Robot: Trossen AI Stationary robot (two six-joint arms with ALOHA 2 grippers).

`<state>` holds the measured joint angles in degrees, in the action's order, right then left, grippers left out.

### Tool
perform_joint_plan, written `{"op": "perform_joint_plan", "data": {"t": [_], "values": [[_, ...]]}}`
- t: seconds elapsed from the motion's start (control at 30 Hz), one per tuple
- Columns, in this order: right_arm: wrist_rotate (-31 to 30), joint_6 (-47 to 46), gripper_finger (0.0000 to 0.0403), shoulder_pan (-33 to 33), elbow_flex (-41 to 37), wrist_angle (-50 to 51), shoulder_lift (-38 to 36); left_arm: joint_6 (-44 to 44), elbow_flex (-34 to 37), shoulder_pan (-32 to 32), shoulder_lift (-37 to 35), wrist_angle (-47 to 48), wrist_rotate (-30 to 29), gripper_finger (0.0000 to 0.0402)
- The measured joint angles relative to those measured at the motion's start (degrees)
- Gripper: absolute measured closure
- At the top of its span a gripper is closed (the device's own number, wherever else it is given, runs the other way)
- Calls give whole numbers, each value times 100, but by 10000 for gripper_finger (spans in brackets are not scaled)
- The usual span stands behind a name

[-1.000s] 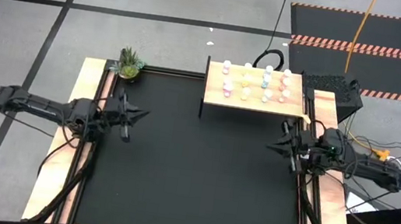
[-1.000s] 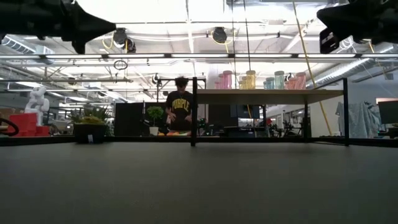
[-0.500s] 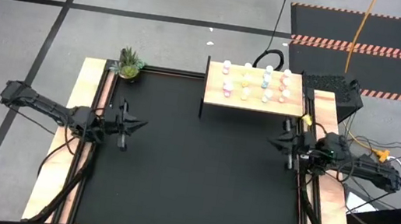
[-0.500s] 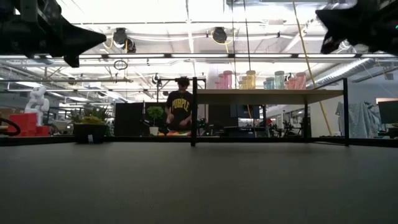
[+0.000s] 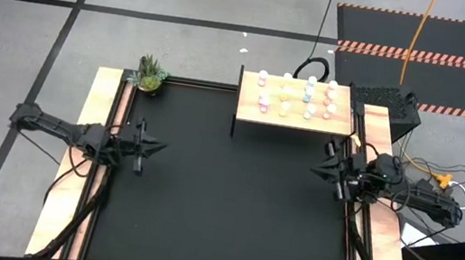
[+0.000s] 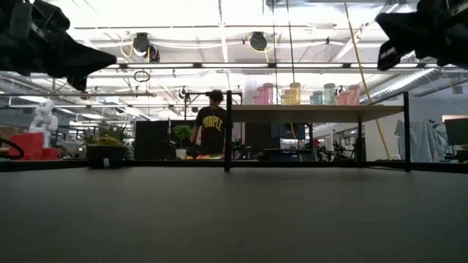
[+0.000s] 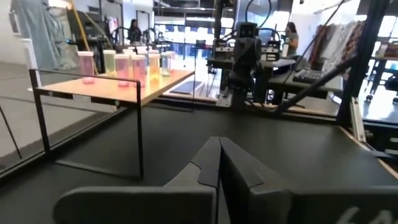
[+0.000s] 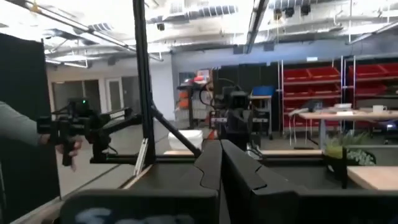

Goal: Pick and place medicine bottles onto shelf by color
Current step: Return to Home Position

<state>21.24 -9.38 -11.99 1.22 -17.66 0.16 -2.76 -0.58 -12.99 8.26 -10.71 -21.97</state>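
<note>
The light-wood shelf (image 5: 296, 102) stands at the table's far right on thin black legs. Several tiny white-capped bottles (image 5: 284, 109) stand upright on its top in rows, pink, yellow, teal and coral; they also show in the low view (image 6: 292, 93) and the left wrist view (image 7: 118, 63). My left gripper (image 5: 159, 148) is shut and empty above the table's left side, pointing right. My right gripper (image 5: 318, 169) is shut and empty above the table's right side, just near of the shelf, pointing left. Both sets of fingers meet in the wrist views (image 7: 219, 144) (image 8: 220, 147).
A small green potted plant (image 5: 150, 75) sits at the table's far left corner. The black tabletop (image 5: 224, 193) lies between the two arms. A person (image 6: 212, 124) stands in the room beyond the far edge. Cables and a black box (image 5: 391, 105) lie right of the shelf.
My left arm has drawn down and a little toward the table's near edge, staying at the left side. My right gripper has shifted slightly. Nothing on the shelf has moved.
</note>
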Motion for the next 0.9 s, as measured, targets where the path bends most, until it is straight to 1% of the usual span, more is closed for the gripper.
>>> {"op": "perform_joint_plan", "data": {"t": [0.07, 0.17, 0.23, 0.33, 0.4, 0.5, 0.57, 0.67, 0.73, 0.9], "values": [[-5, 6, 403, 2, -2, 74, 1, -25, 0, -42, -244, 274, 9, 392], [-8, 301, 403, 2, -5, 147, 0, -21, -2, -126, -546, 684, 119, 398], [-29, 427, 403, 2, -7, 312, 0, 34, -10, -183, -624, 724, 244, 398], [-14, 434, 403, 2, -9, 583, 2, 259, -11, -223, -606, 751, 405, 387], [-14, 401, 403, 2, -9, 638, 2, 276, -11, -219, -558, 756, 413, 383], [-14, 512, 403, 2, -9, 692, 1, 421, -11, -221, -462, 761, 423, 386], [-44, 662, 403, -1, -9, 961, 1, 608, -11, -221, -384, 764, 442, 393], [-419, 683, 403, -2, -9, 1337, 3, 679, -11, -221, -290, 764, 443, 398], [-607, 651, 403, -2, -9, 1413, 2, 679, -11, -221, -235, 762, 443, 393], [-624, 705, 403, -4, -11, 1362, 9, 679, -11, -221, -181, 758, 443, 370]]}}
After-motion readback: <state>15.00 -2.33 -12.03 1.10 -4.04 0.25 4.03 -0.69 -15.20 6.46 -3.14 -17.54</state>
